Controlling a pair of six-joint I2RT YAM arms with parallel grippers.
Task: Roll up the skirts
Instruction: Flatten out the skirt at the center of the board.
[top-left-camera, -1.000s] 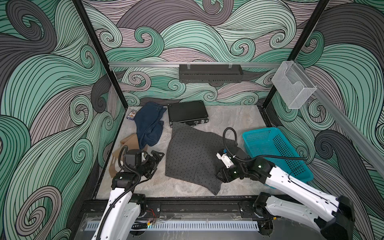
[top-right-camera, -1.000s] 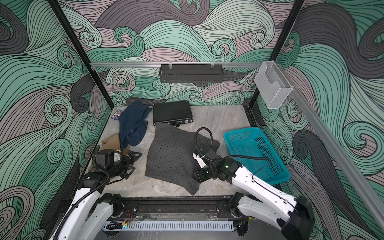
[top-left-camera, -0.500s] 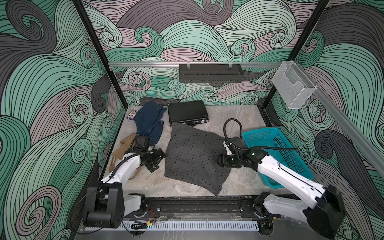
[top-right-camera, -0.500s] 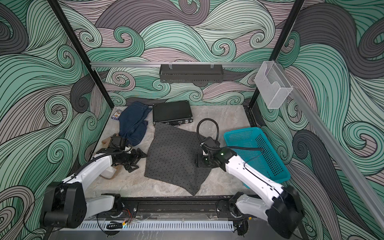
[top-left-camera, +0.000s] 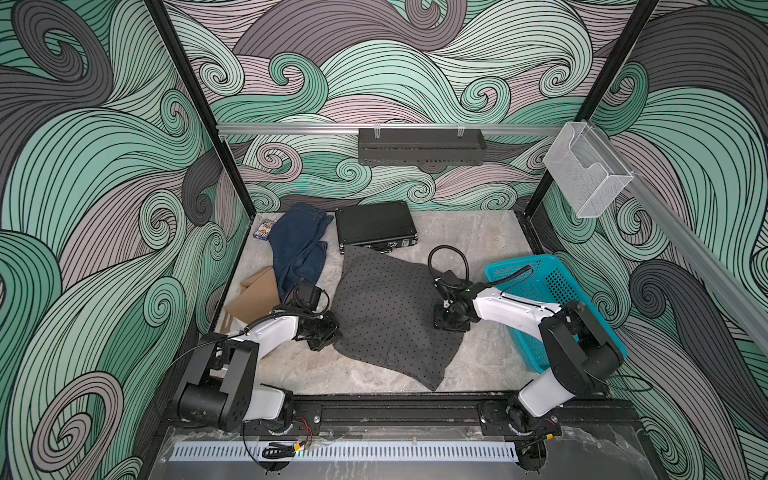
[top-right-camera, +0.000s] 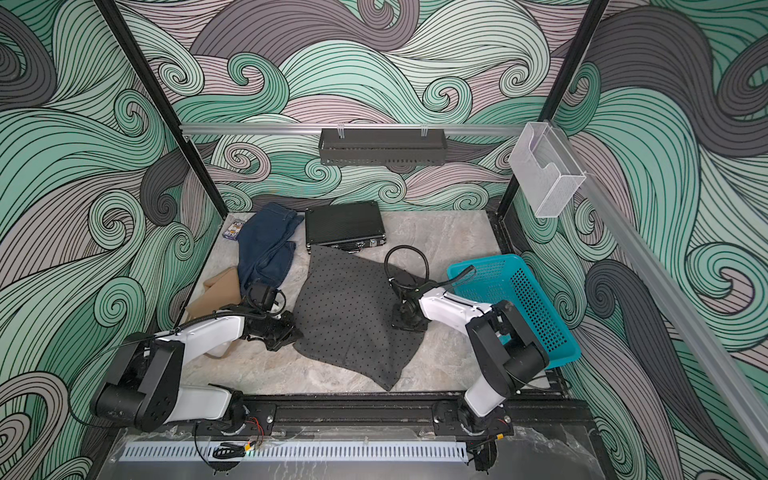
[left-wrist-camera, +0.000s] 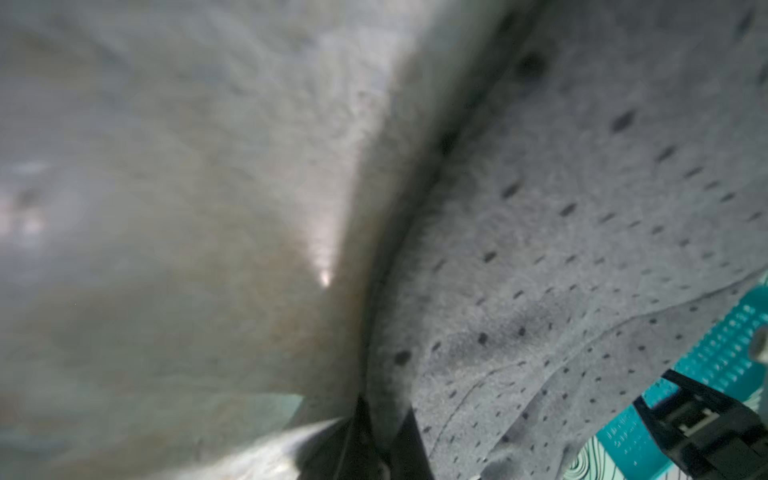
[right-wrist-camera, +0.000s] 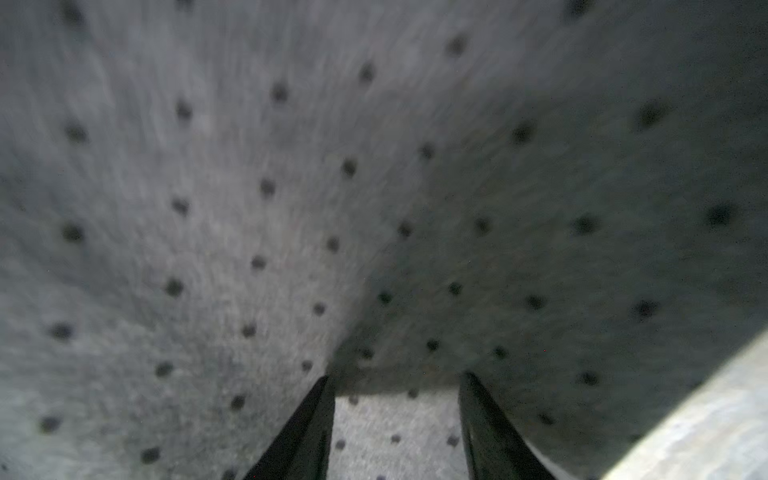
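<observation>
The dark grey dotted skirt lies spread flat in the middle of the table. My left gripper is at its left edge. In the left wrist view the gripper is shut on that edge of the skirt. My right gripper points down onto the skirt's right part. In the right wrist view it is open, with dotted cloth between the fingers. The denim skirt lies crumpled at the back left. The tan skirt lies beside it at the left edge.
A black hard case sits behind the grey skirt, touching its back corner. A teal basket stands at the right, behind my right arm. A small card box lies in the back left corner. Cage posts and walls close in the table.
My left gripper reached in from the front left to the grey skirt's left edge and shut on it. My right gripper moved back along the skirt's right side and its jaws narrowed.
</observation>
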